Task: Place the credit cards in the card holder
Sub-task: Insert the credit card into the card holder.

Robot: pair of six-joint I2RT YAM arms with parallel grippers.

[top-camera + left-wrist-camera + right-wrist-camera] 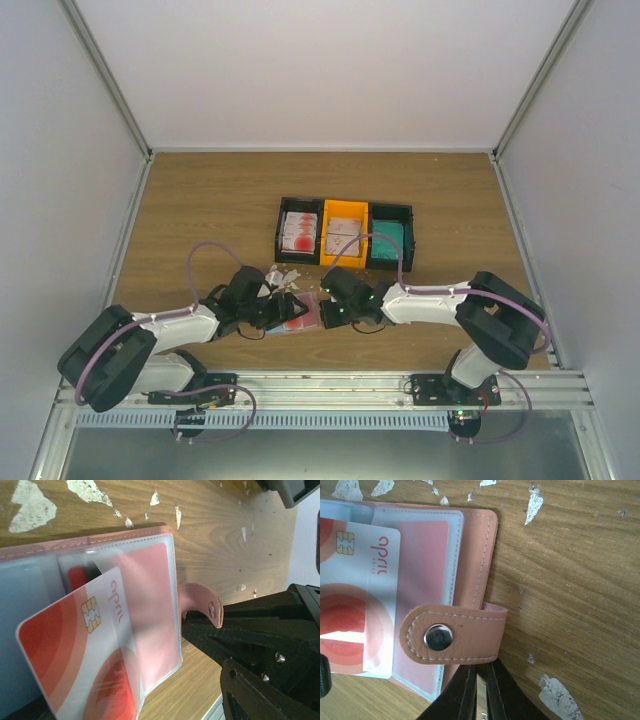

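Observation:
The salmon-pink card holder lies open on the wood between my grippers, its clear sleeves facing up. My left gripper is open at a white credit card with red print and a chip, tilted, with its far end at a sleeve mouth; the fingers themselves are hidden behind the card. The card also shows in the right wrist view. My right gripper is shut on the holder's edge just under the snap strap. More cards sit in the tray.
A black-and-orange three-compartment tray stands just behind the holder, with white-red cards left and middle and teal cards right. White scraps lie by the left gripper. Metal rails run along the near edge.

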